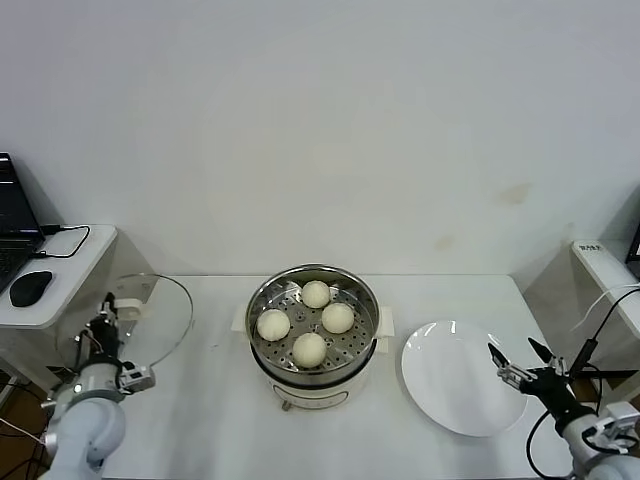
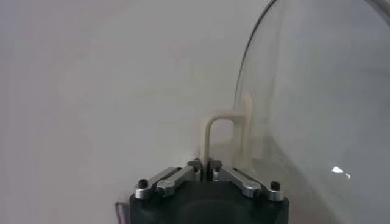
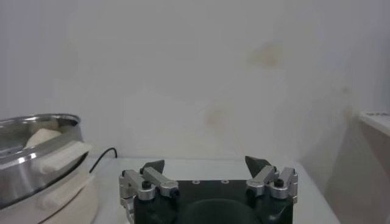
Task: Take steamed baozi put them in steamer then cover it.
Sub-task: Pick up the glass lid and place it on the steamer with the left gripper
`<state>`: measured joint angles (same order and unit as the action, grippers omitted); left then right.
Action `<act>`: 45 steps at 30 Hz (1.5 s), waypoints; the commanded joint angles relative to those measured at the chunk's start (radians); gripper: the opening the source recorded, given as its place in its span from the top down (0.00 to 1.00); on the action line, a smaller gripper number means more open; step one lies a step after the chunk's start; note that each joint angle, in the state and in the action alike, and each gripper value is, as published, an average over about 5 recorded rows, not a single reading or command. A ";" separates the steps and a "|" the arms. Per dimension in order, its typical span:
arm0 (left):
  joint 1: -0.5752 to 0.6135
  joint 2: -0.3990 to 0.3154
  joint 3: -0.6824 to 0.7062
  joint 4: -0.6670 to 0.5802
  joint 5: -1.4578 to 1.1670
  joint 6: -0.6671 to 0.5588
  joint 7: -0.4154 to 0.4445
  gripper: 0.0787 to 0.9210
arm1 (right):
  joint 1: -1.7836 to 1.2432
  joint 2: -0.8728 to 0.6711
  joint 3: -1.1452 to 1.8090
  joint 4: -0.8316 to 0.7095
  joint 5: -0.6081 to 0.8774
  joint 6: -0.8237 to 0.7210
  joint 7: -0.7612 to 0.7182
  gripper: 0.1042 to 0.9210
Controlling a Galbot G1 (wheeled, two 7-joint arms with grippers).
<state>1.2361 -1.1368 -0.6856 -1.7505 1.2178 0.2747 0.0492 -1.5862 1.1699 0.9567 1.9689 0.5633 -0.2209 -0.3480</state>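
The left gripper (image 1: 108, 312) is clamping the handle of the glass cover (image 1: 160, 318), holding it tilted at the table's left edge. Four steamed baozi (image 1: 309, 349) are sitting in the uncovered steamer (image 1: 313, 335). The right gripper (image 1: 520, 362) is hovering spread open beside the white plate (image 1: 455, 385).

A lab or test room is showing here — a plain white bench (image 1: 200, 400) is sitting against a bare white wall (image 1: 320, 120). Left of the bench, a laptop (image 1: 12, 235) and a black mouse (image 1: 30, 288) are resting on a side desk (image 1: 85, 270) — loose cables (image 1: 608, 305) are trailing right of the bench.
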 commanded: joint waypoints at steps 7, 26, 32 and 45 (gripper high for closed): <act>-0.016 -0.002 0.138 -0.325 0.006 0.136 0.204 0.93 | 0.003 0.045 -0.006 -0.005 -0.019 0.006 -0.002 0.12; -0.212 -0.038 0.761 -0.302 0.091 0.329 0.209 0.93 | 0.015 0.089 -0.017 -0.046 -0.081 0.019 -0.006 0.12; -0.259 -0.091 0.810 -0.261 0.091 0.330 0.237 0.93 | 0.020 0.088 -0.020 -0.056 -0.085 0.016 -0.008 0.12; -0.256 -0.274 0.738 -0.177 0.278 0.331 0.271 0.93 | 0.026 0.079 -0.024 -0.067 -0.088 0.014 -0.010 0.12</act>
<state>0.9984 -1.2799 0.0447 -1.9788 1.3686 0.5937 0.2879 -1.5609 1.2481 0.9335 1.9059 0.4786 -0.2067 -0.3573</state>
